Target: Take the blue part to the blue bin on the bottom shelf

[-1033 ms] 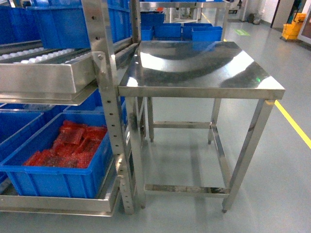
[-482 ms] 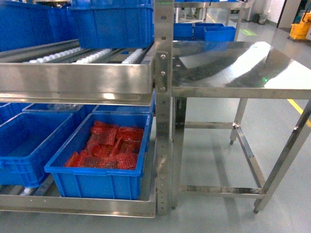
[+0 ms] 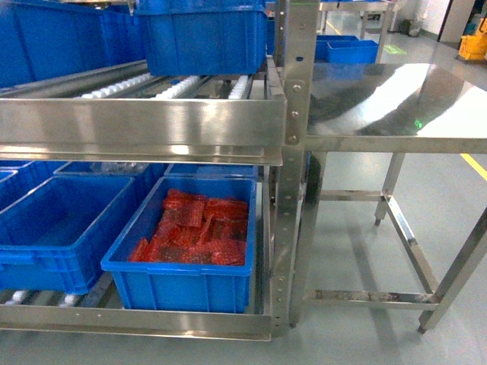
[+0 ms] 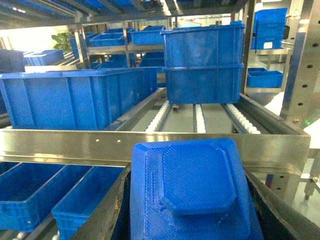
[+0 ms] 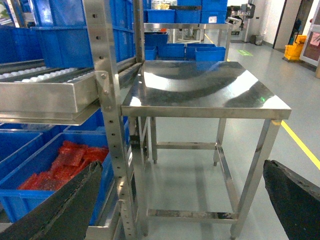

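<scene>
The blue part, a ribbed plate with a raised octagonal face, fills the bottom of the left wrist view. My left gripper is shut on it, in front of the upper tier's steel lip. On the bottom shelf stand an empty blue bin at the left and a blue bin with red parts beside it. Those low bins also show to the left of the part. My right gripper hangs open and empty before the steel table. Neither gripper shows in the head view.
An upper roller tier with a deep steel lip carries stacked blue bins. A perforated upright stands at the rack's right end. A small steel table is to its right, with grey floor and a yellow line beyond.
The head view has swung left: the rack and its bins now fill most of it, and the steel table has slid to the right edge.
</scene>
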